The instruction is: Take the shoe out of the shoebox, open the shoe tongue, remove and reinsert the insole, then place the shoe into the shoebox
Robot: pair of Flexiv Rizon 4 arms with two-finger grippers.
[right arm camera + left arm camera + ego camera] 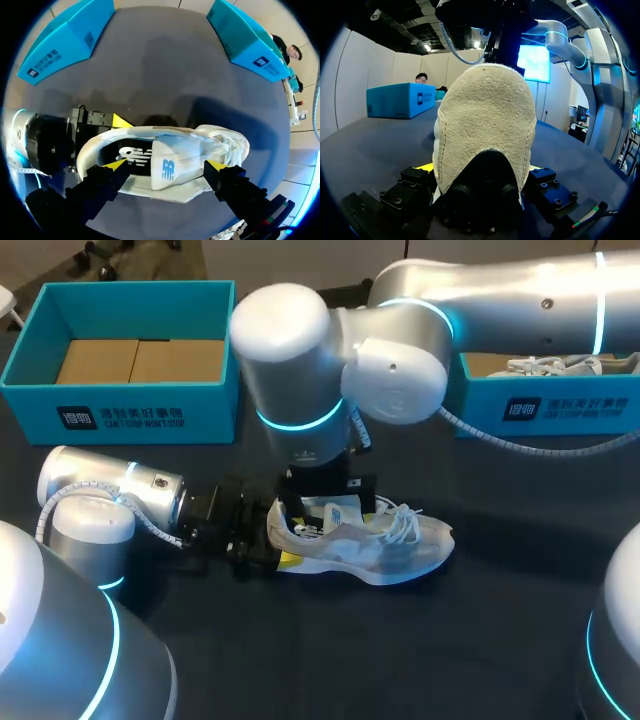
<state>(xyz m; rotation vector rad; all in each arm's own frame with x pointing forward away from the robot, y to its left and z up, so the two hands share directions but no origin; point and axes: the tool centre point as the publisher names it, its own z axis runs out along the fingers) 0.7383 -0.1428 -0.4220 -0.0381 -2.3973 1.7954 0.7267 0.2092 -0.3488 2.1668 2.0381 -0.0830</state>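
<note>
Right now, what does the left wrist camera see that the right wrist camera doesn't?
Only the left wrist view shows the back of the shoe: its fuzzy beige heel, very close, held in the left tool. Only the right wrist view looks down into the shoe: the dark insole, the tongue, the laces and the open right tool hovering above. Both show the shoe on the dark table and a teal shoebox.

Left claw [479, 175] tips mostly masked by the shoe [485, 125] heel, right claw [166, 164] hidden from above beneath right arm [300, 370], second shoebox [545, 405] cut off.
</note>
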